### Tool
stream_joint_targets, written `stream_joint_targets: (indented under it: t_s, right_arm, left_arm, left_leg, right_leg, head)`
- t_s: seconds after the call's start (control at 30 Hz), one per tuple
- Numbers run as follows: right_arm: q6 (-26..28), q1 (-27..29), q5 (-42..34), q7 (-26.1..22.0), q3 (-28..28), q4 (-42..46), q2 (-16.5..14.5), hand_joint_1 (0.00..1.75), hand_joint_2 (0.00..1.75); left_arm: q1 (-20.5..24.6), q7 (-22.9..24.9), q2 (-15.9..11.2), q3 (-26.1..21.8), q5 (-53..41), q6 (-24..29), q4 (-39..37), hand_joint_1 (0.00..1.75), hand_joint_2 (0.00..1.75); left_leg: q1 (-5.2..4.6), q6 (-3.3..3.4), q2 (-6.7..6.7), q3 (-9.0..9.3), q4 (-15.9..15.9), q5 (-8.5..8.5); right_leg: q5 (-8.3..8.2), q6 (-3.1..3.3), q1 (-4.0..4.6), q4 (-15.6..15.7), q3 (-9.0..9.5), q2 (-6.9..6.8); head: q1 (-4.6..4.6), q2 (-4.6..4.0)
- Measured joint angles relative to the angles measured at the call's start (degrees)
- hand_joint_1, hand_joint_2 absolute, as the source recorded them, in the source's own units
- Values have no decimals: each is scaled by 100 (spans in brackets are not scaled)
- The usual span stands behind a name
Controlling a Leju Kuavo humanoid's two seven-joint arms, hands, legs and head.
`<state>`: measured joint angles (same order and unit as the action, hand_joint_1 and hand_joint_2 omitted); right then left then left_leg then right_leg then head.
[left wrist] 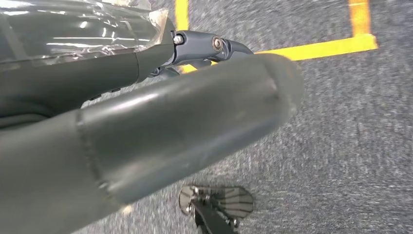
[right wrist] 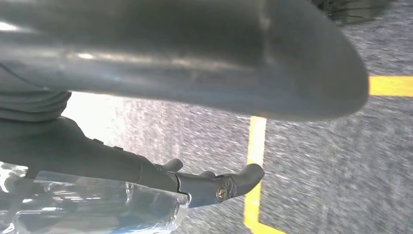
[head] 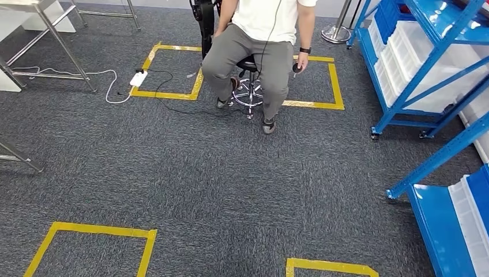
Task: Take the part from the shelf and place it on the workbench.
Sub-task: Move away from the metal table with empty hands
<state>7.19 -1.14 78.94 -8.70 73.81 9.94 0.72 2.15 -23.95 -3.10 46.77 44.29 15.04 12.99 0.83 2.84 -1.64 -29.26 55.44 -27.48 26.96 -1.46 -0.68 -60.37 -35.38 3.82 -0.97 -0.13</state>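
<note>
The shelf (head: pixel 427 63) stands at the right of the head view, a blue frame carrying white and blue bins (head: pixel 403 46); a second blue shelf unit (head: pixel 450 225) sits nearer, at the lower right. Which item on it is the part cannot be told from here, and nothing sits in either hand.

The left hand (left wrist: pixel 160 131) hangs over the grey carpet (head: pixel 219 190) in the left wrist view. Its thick grey thumb (left wrist: pixel 204 117) stretches straight out, and the darker fingers (left wrist: pixel 204 48) lie extended beside it, a gap between them with nothing in it: the hand is released. Clear wrap covers the cover behind the fingers.

The right hand (right wrist: pixel 195 97) hangs likewise in the right wrist view. Its thumb (right wrist: pixel 243 63) runs out long, its dark fingers (right wrist: pixel 224 185) lie apart from it, slightly curled at the tips, holding nothing: released as well.

Yellow tape (head: pixel 104 234) marks squares on the carpet, and tape lines pass under both hands. Ahead a person (head: pixel 259 46) sits on a wheeled stool (head: pixel 249 92) between two taped rectangles, one hand holding a small dark object. A white power strip (head: pixel 138 78) with cables lies to the left, near the metal legs of a tabletop (head: pixel 52 23).
</note>
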Motion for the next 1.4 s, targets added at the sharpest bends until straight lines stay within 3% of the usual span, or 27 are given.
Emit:
stream_joint_targets:
  t_s: [0.03,0.07,0.13,0.17,0.2,0.27,0.33,0.4,0.43,0.47,0.5,0.57,0.63,0.67,0.73,0.8,0.87,0.93,1.0,1.07,1.13,1.17,1.2,1.23,1.3,1.37,1.4]
  right_arm:
    - [0,-8,-2,3,0,0,0,0,0]
    - [1,-19,-5,7,0,0,1,0,0]
    - [3,-18,-14,19,0,0,1,0,0]
    - [6,-6,-18,26,0,0,1,0,0]
    - [9,4,-22,32,0,0,1,0,0]
    - [15,6,-25,38,0,1,4,0,0]
    - [17,-3,-24,39,0,1,7,0,0]
    - [19,8,-22,41,0,1,10,0,0]
    - [19,17,-21,42,0,1,8,0,0]
    - [20,22,-21,43,0,1,7,0,0]
    - [20,18,-20,44,0,1,5,0,0]
    - [20,0,-19,46,0,1,4,0,0]
    - [20,-11,-14,47,0,1,7,0,0]
    - [20,-11,-10,49,0,1,7,0,0]
    - [20,-20,1,54,0,1,4,0,0]
    - [20,-43,6,57,0,1,4,0,0]
    - [20,-49,5,58,0,1,9,0,0]
    - [20,-19,6,59,0,-1,4,0,0]
    - [20,0,7,61,0,-3,-4,0,0]
    - [20,-24,9,63,0,-4,-8,0,0]
    - [20,-40,18,64,0,-4,-7,0,0]
    - [20,-34,26,64,0,-4,-6,0,0]
    - [20,-26,33,62,0,-4,-4,0,0]
    - [21,-22,38,59,-1,-4,-1,0,0]
    - [26,-38,49,52,-4,-3,12,0,0]
    - [34,-61,65,51,-13,-3,24,0,0]
    - [38,-63,73,53,-19,-3,30,0,0]
  left_arm:
    - [-2,3,-1,1,-1,2,1,0,0]
    - [-5,7,-4,3,-2,4,1,0,0]
    - [-4,14,-9,13,-5,9,1,0,0]
    - [2,15,-10,22,-9,9,1,0,0]
    - [11,16,-9,32,-12,8,1,0,0]
    - [29,20,-9,47,-19,4,1,0,0]
    - [46,23,-9,56,-29,-1,1,0,0]
    - [70,25,-8,67,-39,-4,4,0,0]
    - [83,25,-7,72,-43,-4,7,0,0]
    - [89,24,-7,75,-45,-4,9,0,0]
    - [90,23,-6,78,-48,-5,10,0,0]
    - [72,25,-6,84,-51,-9,10,0,0]
    - [55,29,-7,86,-51,-12,10,0,0]
    - [52,30,-7,86,-50,-13,10,0,0]
    - [51,29,-9,86,-46,-13,10,0,0]
    - [50,30,-10,87,-45,-17,10,0,0]
    - [57,30,-10,89,-45,-27,10,0,0]
    - [71,30,-10,90,-43,-34,10,0,0]
    - [74,26,-13,90,-41,-37,10,0,0]
    - [56,21,-26,89,-28,-36,8,0,0]
    - [41,18,-38,89,-2,-31,7,0,0]
    - [42,14,-39,89,9,-30,7,0,0]
    - [44,10,-39,90,15,-28,8,0,0]
    - [46,7,-39,90,19,-29,8,0,0]
    - [47,1,-38,90,31,-30,8,0,0]
    - [48,-8,-38,88,51,-31,8,0,0]
    - [50,-14,-38,88,62,-31,8,0,0]
  left_leg:
    - [-17,20,87,-9,-7,10]
    - [-30,31,182,-25,-6,15]
    - [-50,34,369,-45,-3,17]
    - [-55,34,453,-46,-1,17]
    - [-56,30,528,-41,1,15]
    - [-75,1,657,-21,10,-3]
    - [-105,-48,766,-1,21,-21]
    - [-110,-100,866,17,14,-30]
    - [-95,-133,829,14,34,-61]
    - [-76,-166,702,-23,136,-149]
    - [-56,-195,531,-118,362,-305]
    - [-26,-231,214,-465,1137,-715]
    - [-10,-256,150,-773,1752,-896]
    - [6,-269,145,-806,1775,-814]
    - [66,-298,76,-566,1167,-362]
    - [120,-323,-152,-259,437,-43]
    - [103,-298,-259,-172,205,-25]
    - [64,-200,-137,-173,177,-6]
    - [46,-79,3,-169,127,38]
    - [25,-11,168,-185,108,58]
    - [2,0,342,-205,110,58]
    - [-6,-1,419,-209,111,58]
    - [-12,-3,490,-206,112,56]
    - [-17,-8,558,-199,113,53]
    - [-38,-34,680,-176,120,36]
    - [-66,-74,795,-156,132,16]
    - [-76,-97,855,-142,133,7]
  right_leg:
    - [178,21,1,-351,-173,-177]
    - [365,31,2,-769,-370,-265]
    - [547,-4,-5,-1292,-572,-313]
    - [508,-44,-6,-1239,-499,-331]
    - [383,-85,-7,-911,-287,-375]
    - [108,-110,15,-12,244,-628]
    - [-20,-46,56,456,492,-784]
    - [-45,30,64,493,466,-681]
    - [-59,60,39,510,470,-620]
    - [-80,108,12,528,475,-561]
    - [-100,149,-18,546,494,-503]
    - [-120,198,-27,548,492,-376]
    - [-118,198,-19,545,501,-226]
    - [-116,197,-18,541,514,-148]
    - [-107,187,-28,520,537,17]
    - [-87,145,-13,464,507,175]
    - [-92,74,2,428,416,296]
    - [-108,-3,-13,425,328,346]
    - [33,-16,-14,192,188,82]
    - [390,33,-10,-498,-144,-239]
    - [670,32,-14,-1192,-459,-307]
    - [680,2,-14,-1270,-469,-316]
    - [604,-36,-11,-1117,-357,-334]
    - [464,-69,-7,-752,-138,-388]
    - [185,-69,43,87,337,-672]
    - [59,-12,104,447,507,-826]
    - [40,12,124,458,485,-768]
  head:
    - [3,0]
    - [7,0]
    - [5,0]
    - [6,0]
    - [7,0]
    - [8,0]
    - [3,0]
    - [1,0]
    - [0,0]
    - [-9,0]
    - [-20,0]
    - [-40,0]
    - [-40,0]
    - [-41,0]
    - [-42,0]
    - [-39,0]
    - [-35,0]
    - [-32,0]
    - [-24,0]
    - [-11,0]
    - [-8,0]
    - [-7,0]
    - [-6,0]
    - [-7,0]
    - [-5,0]
    - [-5,0]
    - [-7,0]
